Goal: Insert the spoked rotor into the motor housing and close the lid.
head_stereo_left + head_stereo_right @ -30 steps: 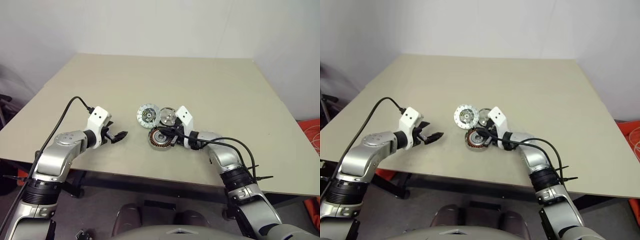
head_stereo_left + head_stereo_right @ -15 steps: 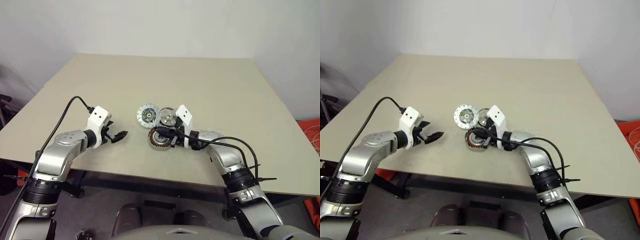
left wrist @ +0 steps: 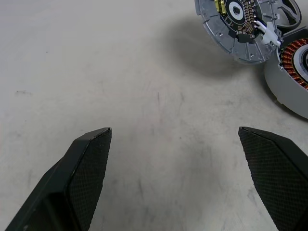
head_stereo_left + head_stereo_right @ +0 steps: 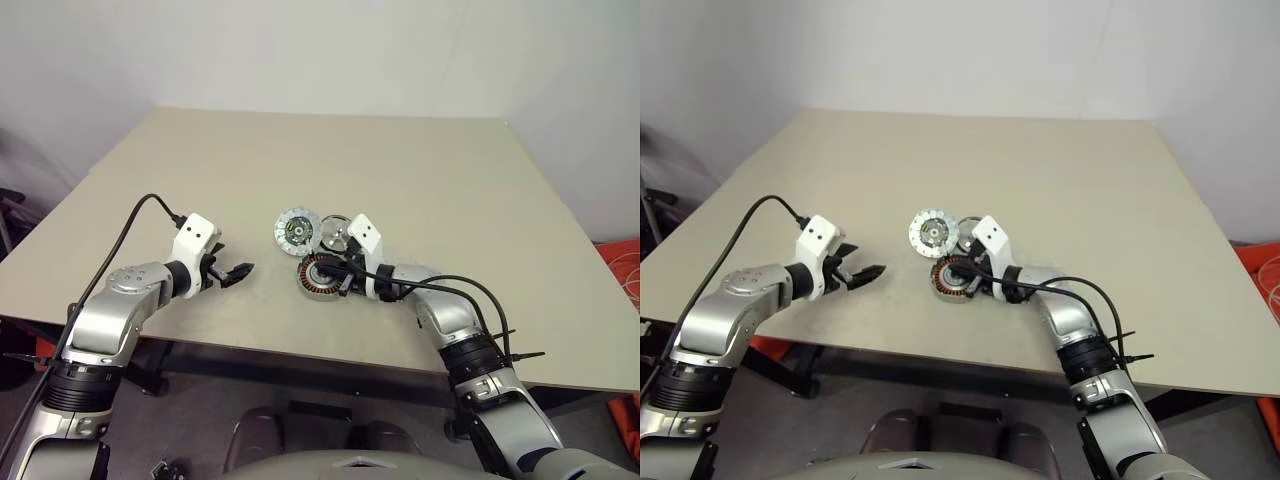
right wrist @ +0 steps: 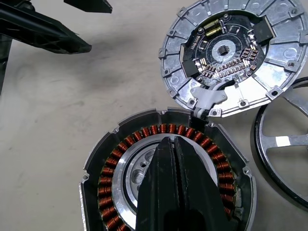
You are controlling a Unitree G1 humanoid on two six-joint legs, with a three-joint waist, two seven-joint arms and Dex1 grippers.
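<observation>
Only my right arm is shifting slightly since a second ago: on the tabletop [image 4: 420,170] my right tool [image 5: 175,159], fingers pressed together, is hovering over the open motor housing [image 4: 318,275]. The lid [image 4: 295,228] and spoked rotor [image 4: 335,232] are lying just behind, uninserted. My left tool [image 4: 238,272] is gaping, empty. No readable markings.

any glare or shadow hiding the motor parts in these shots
Right wrist view: lid and copper windings of the motor housing crisp, evenly lit, the shut right gripper covering the hub. Left wrist view: a soft shadow beside the lid, hiding nothing. Head views: even light.
</observation>
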